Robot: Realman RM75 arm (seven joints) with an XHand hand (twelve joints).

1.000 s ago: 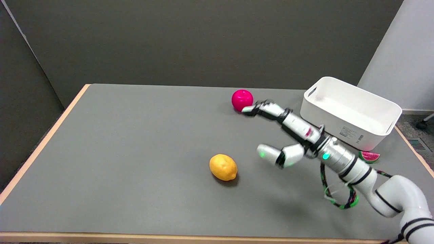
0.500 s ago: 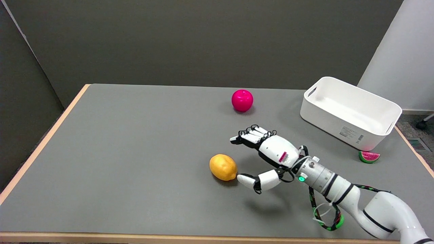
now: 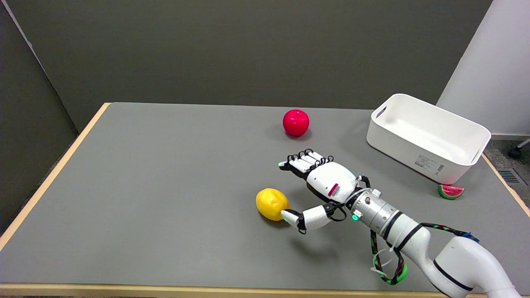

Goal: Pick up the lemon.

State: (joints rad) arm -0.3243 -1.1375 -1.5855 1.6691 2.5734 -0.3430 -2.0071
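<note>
A yellow lemon (image 3: 271,203) lies on the grey table (image 3: 165,186), a little right of its middle. My right hand (image 3: 321,188) hovers just to the lemon's right, reaching in from the lower right. Its fingers (image 3: 302,161) stretch out apart, above and behind the lemon. The thumb tip (image 3: 290,216) sits against the lemon's lower right side. Nothing is held in the hand.
A red apple (image 3: 296,122) sits farther back on the table. A white bin (image 3: 426,136) stands at the back right, with a watermelon slice (image 3: 451,191) in front of it. The table's wooden edge runs along the left and near sides.
My right hand came down from near the apple to beside the lemon, then slid slightly left until the thumb reached the lemon. The lemon has barely moved.
</note>
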